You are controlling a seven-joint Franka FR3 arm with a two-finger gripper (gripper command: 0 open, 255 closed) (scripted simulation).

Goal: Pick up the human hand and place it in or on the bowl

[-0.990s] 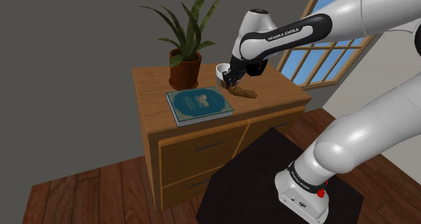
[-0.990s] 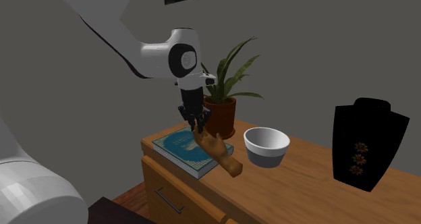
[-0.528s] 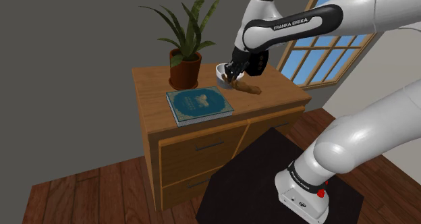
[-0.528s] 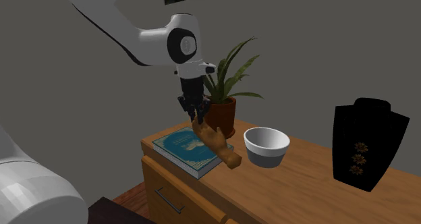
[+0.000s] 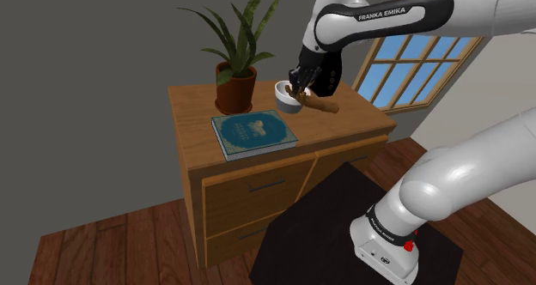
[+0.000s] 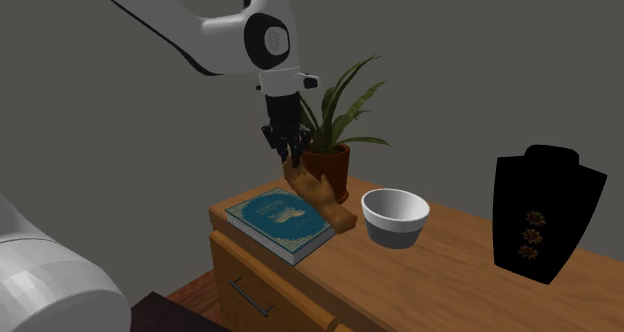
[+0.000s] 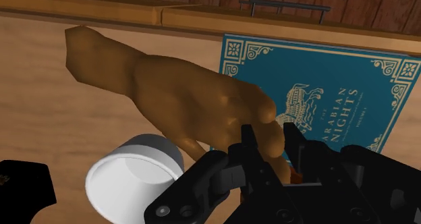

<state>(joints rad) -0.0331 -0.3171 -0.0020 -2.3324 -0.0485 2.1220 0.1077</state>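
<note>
My fingers pinch the brown human hand by its finger end; it hangs wrist-down above the dresser, beside the white bowl. It looks rigid and smooth, so this end-hold may swivel. The palm would grip steadier.

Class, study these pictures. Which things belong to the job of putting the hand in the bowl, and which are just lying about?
Part of the job:
- brown hand, clasped by the gripper and lifted
- white bowl

Just lying about:
- blue book
- potted plant
- black necklace stand
All sit on the wooden cabinet.
</note>
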